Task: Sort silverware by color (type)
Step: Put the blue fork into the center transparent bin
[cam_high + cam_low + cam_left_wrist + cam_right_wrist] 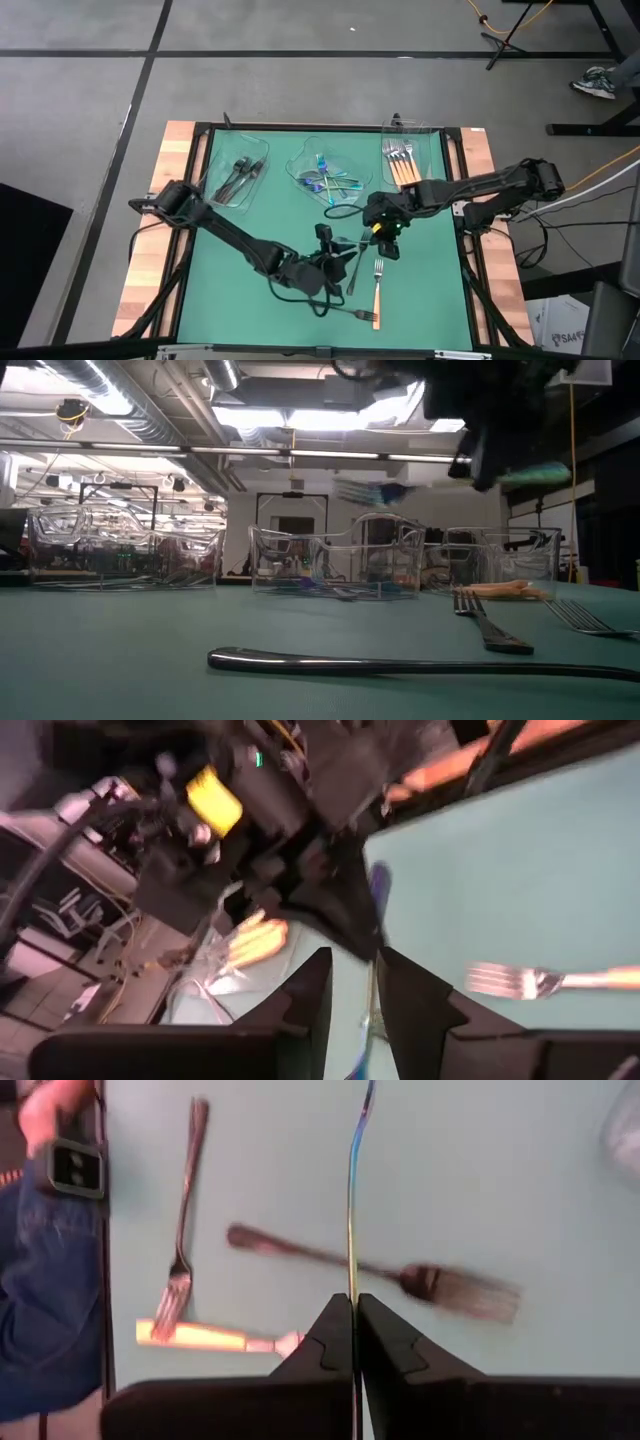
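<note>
My right gripper [355, 1305] is shut on an iridescent blue-purple utensil [352, 1200], raised above the green table's middle [383, 228]. In the low view the utensil [365, 490] shows as a blur in the air. My left gripper [352, 995] hovers close by, toward the near edge [338, 258], its fingers a little apart and facing the right gripper. A thin bluish strip shows in their gap; I cannot tell whether it touches. Loose on the mat lie an orange-handled fork [378, 290], a dark fork [357, 270] and another utensil [355, 314]. My right gripper pinches the iridescent utensil's thin handle [352, 1280] between its two fingers. The utensil runs straight on ahead of the fingers, in line with them. It is lifted clear of the table, above the loose forks.
Three clear trays stand along the far side: the left one [215, 165] with dark forks, the middle one [300, 160] with iridescent pieces, the right one [435, 150] with orange-handled forks. A dark handle [420, 665] lies near the low camera. Wooden borders flank the mat.
</note>
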`<action>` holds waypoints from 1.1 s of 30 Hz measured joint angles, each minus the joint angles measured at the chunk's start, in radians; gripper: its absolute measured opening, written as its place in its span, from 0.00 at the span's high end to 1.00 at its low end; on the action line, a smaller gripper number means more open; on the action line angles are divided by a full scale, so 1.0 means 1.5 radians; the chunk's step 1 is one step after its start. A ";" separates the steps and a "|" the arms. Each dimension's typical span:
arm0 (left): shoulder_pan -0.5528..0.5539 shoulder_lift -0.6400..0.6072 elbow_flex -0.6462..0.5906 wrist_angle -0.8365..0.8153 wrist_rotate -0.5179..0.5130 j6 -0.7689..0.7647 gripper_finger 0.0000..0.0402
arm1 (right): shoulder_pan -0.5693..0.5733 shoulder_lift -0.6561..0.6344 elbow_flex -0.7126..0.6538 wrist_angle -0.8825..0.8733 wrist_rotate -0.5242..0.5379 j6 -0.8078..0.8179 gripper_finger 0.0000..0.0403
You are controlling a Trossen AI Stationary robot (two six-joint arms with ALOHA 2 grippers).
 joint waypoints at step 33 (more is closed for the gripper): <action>-0.106 -0.069 0.000 -0.114 -0.059 -0.144 0.81 | -0.281 0.150 0.171 0.106 0.077 -0.191 1.00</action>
